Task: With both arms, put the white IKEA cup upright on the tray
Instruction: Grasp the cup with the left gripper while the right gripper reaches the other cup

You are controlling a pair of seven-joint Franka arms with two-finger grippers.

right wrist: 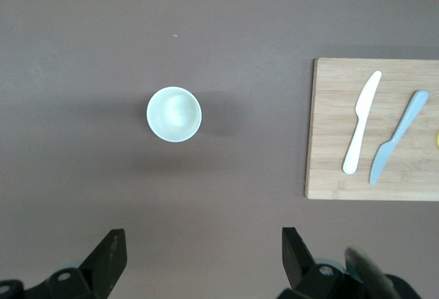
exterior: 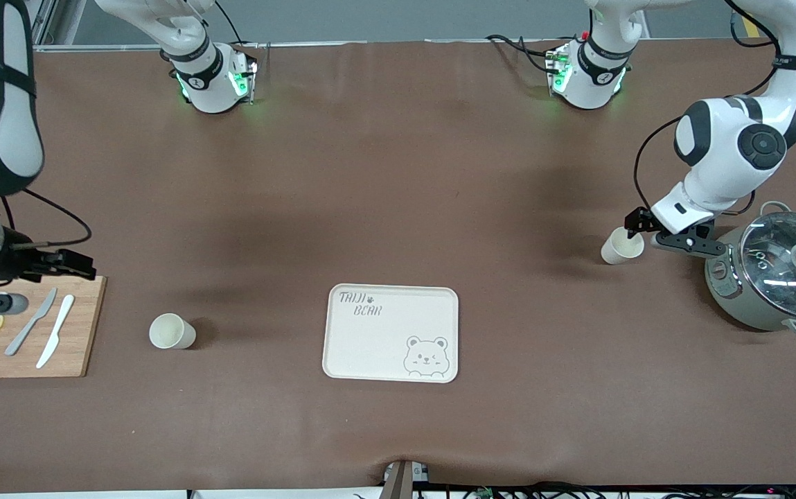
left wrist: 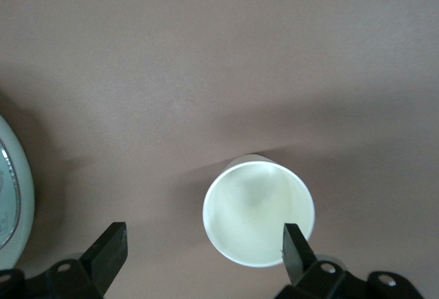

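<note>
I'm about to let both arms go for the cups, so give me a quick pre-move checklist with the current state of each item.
1. Left gripper fingers open: ok.
2. Left gripper centred on the cup by the pot: not ok, one finger overlaps its rim.
3. Right gripper fingers open: ok.
4. Right gripper over the cup by the cutting board: not ok.
5. Both cups upright: ok.
6. Tray bare: ok.

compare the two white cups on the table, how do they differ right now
The cup near the pot stands farther from the front camera than the tray; the cup near the cutting board stands level with it. The left hand is down at the first cup with open fingers; the right hand, also open, hangs above the cutting board, away from the second. Both are white, upright, and off the tray.
</note>
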